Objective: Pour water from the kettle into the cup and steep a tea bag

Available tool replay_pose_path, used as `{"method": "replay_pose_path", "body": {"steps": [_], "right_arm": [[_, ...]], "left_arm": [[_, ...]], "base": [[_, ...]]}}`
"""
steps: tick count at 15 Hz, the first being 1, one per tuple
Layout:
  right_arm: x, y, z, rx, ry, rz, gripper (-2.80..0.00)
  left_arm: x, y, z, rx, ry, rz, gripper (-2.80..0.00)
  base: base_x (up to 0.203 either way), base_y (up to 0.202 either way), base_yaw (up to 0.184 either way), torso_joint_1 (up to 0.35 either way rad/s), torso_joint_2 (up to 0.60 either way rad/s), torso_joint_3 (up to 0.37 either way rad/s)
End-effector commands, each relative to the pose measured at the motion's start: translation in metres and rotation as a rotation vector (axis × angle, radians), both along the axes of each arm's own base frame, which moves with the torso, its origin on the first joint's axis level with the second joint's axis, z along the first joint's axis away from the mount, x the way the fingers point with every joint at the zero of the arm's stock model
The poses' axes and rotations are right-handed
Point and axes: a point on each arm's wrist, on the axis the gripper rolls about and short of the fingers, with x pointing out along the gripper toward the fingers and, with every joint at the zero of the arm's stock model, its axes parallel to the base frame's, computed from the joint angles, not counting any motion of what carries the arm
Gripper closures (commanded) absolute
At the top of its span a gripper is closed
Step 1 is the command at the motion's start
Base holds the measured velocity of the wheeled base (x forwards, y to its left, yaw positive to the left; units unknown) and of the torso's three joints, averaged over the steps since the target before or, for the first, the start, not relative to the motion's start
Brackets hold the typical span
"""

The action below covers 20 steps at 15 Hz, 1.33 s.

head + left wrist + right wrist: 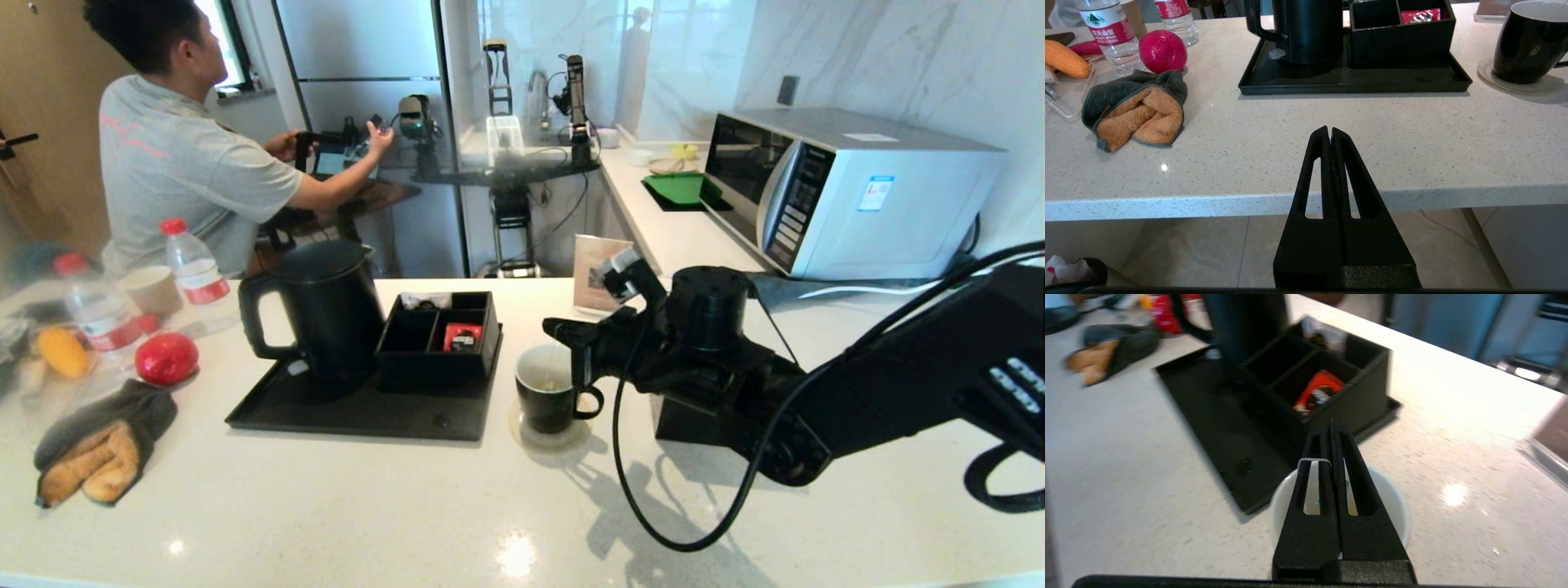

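Head view: right gripper (563, 339) hovers over the cup (547, 398), pale water (553, 382) inside; kettle (322, 306) back on the tray (359, 408), so pouring looks done and steeping is in hand. Left wrist view: left gripper (1329, 131) parked off the bench (1290, 155), fingers closed, empty. Right wrist view: fingers pinched together on the tea bag's string (1312, 460), looped over one finger; bag itself hidden below. Next: probably lower and dunk.
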Motion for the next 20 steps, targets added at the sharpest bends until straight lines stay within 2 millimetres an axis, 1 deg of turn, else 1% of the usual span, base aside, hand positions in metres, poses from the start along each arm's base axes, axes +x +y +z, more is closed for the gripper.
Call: {"method": "replay_pose_path", "body": {"steps": [1, 4, 7, 10, 13, 15, 17, 20], "right_arm": [[0.003, 0.006, 0.004, -0.009, 0.004, -0.085, 0.00], [0.003, 0.010, -0.003, -0.023, 0.032, -0.133, 0.00], [0.000, 0.018, -0.003, 0.005, 0.055, -0.183, 0.00], [0.004, 0.024, 0.015, 0.075, 0.041, -0.239, 0.00], [0.007, 0.024, 0.041, 0.112, 0.012, -0.247, 0.00], [0.008, 0.025, 0.051, 0.126, -0.001, -0.248, 0.00], [0.007, 0.025, 0.051, 0.127, -0.002, -0.248, 0.00], [0.006, 0.025, 0.041, 0.106, 0.018, -0.246, 0.00]], "left_arm": [[0.000, 0.000, 0.000, 0.000, 0.000, 0.000, 0.00], [0.000, 0.000, 0.000, 0.000, 0.000, 0.000, 0.00], [0.000, 0.000, 0.000, 0.000, 0.000, 0.000, 0.00], [0.000, 0.000, 0.000, 0.000, 0.000, 0.000, 0.00], [0.000, 0.000, 0.000, 0.000, 0.000, 0.000, 0.00], [0.000, 0.000, 0.000, 0.002, 0.000, 0.000, 0.00], [0.000, 0.000, 0.000, 0.002, 0.000, 0.000, 0.00], [0.000, 0.000, 0.000, 0.002, 0.000, 0.000, 0.00]], "base": [[0.000, 0.000, 0.000, 0.000, 0.00, 0.000], [0.000, 0.000, 0.000, 0.000, 0.00, 0.000], [0.000, 0.000, 0.000, 0.000, 0.00, 0.000], [0.000, 0.000, 0.000, 0.000, 0.00, 0.000], [0.000, 0.000, 0.000, 0.000, 0.00, 0.000], [0.000, 0.000, 0.000, 0.000, 0.00, 0.000], [0.000, 0.000, 0.000, 0.000, 0.00, 0.000], [0.000, 0.000, 0.000, 0.000, 0.00, 0.000]]}}
